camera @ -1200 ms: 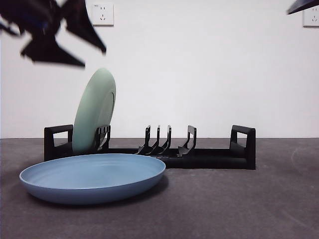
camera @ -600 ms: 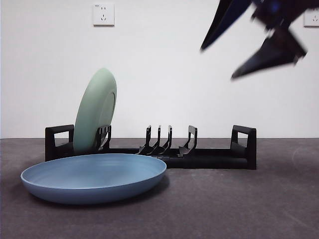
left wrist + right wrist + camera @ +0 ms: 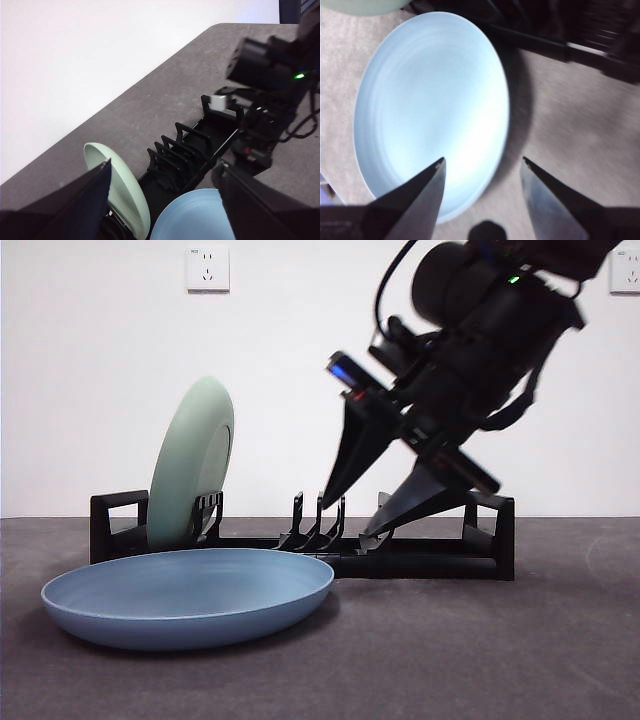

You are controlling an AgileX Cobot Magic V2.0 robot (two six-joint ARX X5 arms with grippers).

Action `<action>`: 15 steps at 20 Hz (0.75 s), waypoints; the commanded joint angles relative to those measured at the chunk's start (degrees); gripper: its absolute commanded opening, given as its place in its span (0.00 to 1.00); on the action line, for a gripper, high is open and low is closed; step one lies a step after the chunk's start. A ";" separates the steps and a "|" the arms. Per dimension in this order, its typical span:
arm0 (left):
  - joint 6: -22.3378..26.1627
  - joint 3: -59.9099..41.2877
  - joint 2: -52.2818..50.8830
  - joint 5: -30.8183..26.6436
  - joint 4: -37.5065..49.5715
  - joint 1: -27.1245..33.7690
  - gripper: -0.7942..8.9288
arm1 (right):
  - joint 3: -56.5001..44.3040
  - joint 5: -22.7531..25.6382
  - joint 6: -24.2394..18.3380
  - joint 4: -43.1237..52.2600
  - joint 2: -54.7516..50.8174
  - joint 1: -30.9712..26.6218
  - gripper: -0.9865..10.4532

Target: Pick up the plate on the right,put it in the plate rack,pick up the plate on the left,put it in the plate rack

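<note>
Since half a second ago my right gripper (image 3: 355,518) has swung down from the top corner to low in front of the rack (image 3: 300,545), tilted toward the blue plate (image 3: 188,595). Jaws about half open, nothing in them; the right wrist view shows the plate's near rim between the two tips, so I judge this is the approach to pinch that rim. Blue plate lies flat on the table (image 3: 480,660), just in front of the rack's left half. Green plate (image 3: 190,462) stands on edge in the slot at the rack's left end, leaning on the dividers, so one plate is done. Left gripper (image 3: 162,200) hangs back high over the rack, jaws apart and empty, out of the way. Middle slots stand free for the blue one.
</note>
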 commanded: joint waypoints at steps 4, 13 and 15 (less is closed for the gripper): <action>0.70 -0.26 -0.02 -3.87 -0.63 -1.92 0.44 | 2.54 -0.15 0.85 -0.39 7.32 0.85 0.30; 0.68 -0.26 0.44 -3.87 -1.40 -1.92 0.44 | 2.54 -0.31 1.77 0.98 10.10 1.73 0.12; 0.68 -0.26 1.03 -3.85 -1.57 -1.92 0.44 | 2.54 -0.13 1.90 0.98 10.10 1.97 0.08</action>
